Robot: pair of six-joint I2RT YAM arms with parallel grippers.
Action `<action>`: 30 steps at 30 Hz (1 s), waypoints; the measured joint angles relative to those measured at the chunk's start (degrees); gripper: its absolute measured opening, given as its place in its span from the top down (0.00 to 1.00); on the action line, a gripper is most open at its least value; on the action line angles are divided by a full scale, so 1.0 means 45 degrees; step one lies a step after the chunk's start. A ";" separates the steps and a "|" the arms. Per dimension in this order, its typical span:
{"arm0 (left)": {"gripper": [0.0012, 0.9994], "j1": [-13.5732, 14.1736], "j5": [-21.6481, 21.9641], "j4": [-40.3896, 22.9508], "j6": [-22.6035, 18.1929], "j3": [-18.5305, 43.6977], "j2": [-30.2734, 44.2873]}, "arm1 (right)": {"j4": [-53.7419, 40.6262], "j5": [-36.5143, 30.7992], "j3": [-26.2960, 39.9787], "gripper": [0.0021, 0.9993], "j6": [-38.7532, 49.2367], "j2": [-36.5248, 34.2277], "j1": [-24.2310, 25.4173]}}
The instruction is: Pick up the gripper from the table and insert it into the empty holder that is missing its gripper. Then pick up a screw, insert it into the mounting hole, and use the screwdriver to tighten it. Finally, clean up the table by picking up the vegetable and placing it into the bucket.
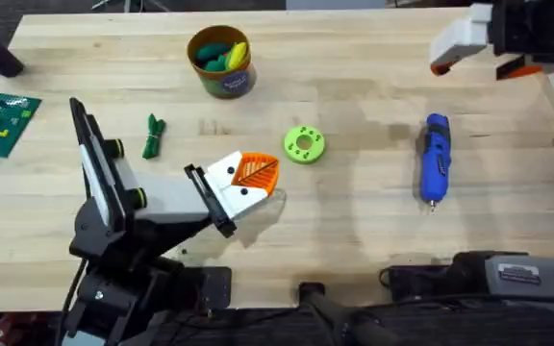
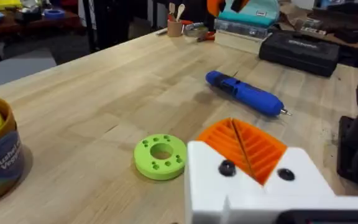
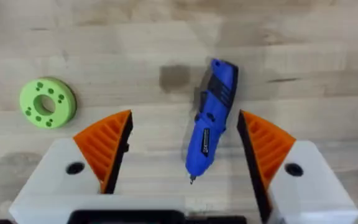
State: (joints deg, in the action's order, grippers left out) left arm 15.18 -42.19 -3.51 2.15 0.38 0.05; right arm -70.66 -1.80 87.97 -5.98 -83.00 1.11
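Orange ribbed pads on white fingers nearest: left gripper (image 1: 256, 171), well above the desk (image 1: 354, 240), pads pressed together, nothing seen between them. Off to the right and a little farther, screwdriver (image 1: 435, 159) flat on the bare wood, well apart from everything else, thin metal tip toward the near edge. Probably hard plastic shell, stiff, smooth, likely a bit slippery; round barrel, so liable to roll if nudged from one side. Likely some weight in the body from motor and battery, so apt to droop if held near one end. Best taken across the thick middle of the barrel, pads square to its length, clear of the metal tip. Beyond the left gripper, lime-green disc (image 1: 303, 144) lying flat, not part of the job. Farther left, vegetable (image 1: 153, 135) loose on the desk, small, probably soft and light; pinched waist the obvious place to grip. At the far side, bucket (image 1: 221, 60) upright, green and yellow toys already inside, well apart from the vegetable. Right gripper (image 3: 184, 118) raised over the far right of the desk, spread wide and holding nothing; seen from its wrist, screwdriver below between the two open pads, barrel slightly tilted to the fingers, untouched.
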 joint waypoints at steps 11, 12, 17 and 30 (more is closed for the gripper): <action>1.00 0.0000 0.0000 0.0000 0.0000 0.0000 0.0000 | 0.1710 0.1024 -0.3312 0.00 0.0004 0.0000 0.1152; 1.00 0.0000 0.0000 0.0000 0.0000 0.0000 0.0000 | 0.1836 0.1073 -0.3503 0.01 0.0005 0.0000 0.1228; 1.00 0.0000 0.0000 0.0000 0.0000 0.0000 0.0000 | 0.2483 0.1193 -0.4443 0.01 0.0207 0.0005 0.1541; 1.00 0.0000 0.0010 0.0000 0.0000 0.0000 -0.0001 | 0.5219 0.0771 -0.7440 0.00 0.0379 0.0000 0.1972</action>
State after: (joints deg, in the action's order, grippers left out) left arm 15.18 -42.15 -3.51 2.15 0.38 0.05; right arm -47.17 1.67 54.48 -4.27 -83.00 9.99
